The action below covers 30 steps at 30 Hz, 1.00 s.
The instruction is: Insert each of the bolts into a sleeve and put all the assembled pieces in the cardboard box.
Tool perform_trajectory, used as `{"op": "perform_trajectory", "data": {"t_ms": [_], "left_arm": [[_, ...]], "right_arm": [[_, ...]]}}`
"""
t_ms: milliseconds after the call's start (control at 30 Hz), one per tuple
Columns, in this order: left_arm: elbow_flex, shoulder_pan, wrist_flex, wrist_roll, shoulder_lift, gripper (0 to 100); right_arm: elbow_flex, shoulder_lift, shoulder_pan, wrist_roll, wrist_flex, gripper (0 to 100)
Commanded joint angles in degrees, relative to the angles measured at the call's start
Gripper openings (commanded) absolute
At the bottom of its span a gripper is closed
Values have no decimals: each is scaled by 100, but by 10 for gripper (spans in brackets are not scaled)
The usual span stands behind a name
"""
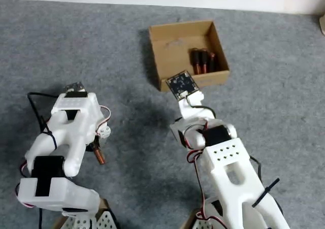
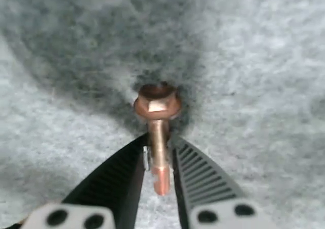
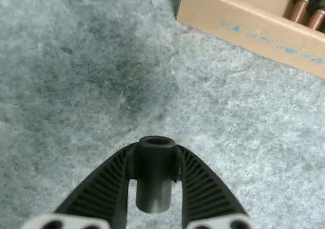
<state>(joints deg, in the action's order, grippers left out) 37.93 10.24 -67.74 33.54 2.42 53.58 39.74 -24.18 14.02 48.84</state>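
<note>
My left gripper [image 2: 158, 155] is shut on a copper bolt [image 2: 158, 127], gripping its shank just above the grey carpet; the hex head points away from the wrist. From above, the bolt [image 1: 99, 155] sticks out below the left arm. A black sleeve [image 3: 155, 173] stands upright between the jaws of my right gripper [image 3: 155, 160], which is shut on it, open end facing away from the wrist. The right arm [image 1: 203, 132] is just in front of the cardboard box [image 1: 167, 48], which holds a few assembled pieces [image 1: 203, 60] in its right half.
Grey carpet [image 1: 127, 117] covers the whole table between and around the arms. The box wall [image 3: 244, 28] lies a short way ahead of the right gripper. Cables hang along both arms.
</note>
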Motion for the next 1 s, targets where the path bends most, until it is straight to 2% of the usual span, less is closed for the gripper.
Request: {"op": "perform_trajectory", "data": {"t_ms": [0, 167, 300, 467, 667, 833, 967], "left_arm": [[-154, -4, 0, -668, -119, 5], [-400, -75, 26, -1820, -743, 5], [-400, -295, 26, -2136, -1938, 5], [-409, -620, 149, -2567, -4075, 5], [75, -804, 149, -2989, -6202, 5], [734, -804, 176, -2998, -7547, 5], [1314, -804, 703, -2989, -8462, 5]], "right_arm": [[-22, 145, -48, 62, -154, 5], [-13, 189, -48, 62, -154, 5], [-13, 198, -48, 62, -154, 5], [-4, 207, -75, 26, -154, 5], [66, 418, -84, 9, -127, 5], [760, 2105, -145, 0, -154, 5], [1516, 4119, -462, 44, -119, 5]]}}
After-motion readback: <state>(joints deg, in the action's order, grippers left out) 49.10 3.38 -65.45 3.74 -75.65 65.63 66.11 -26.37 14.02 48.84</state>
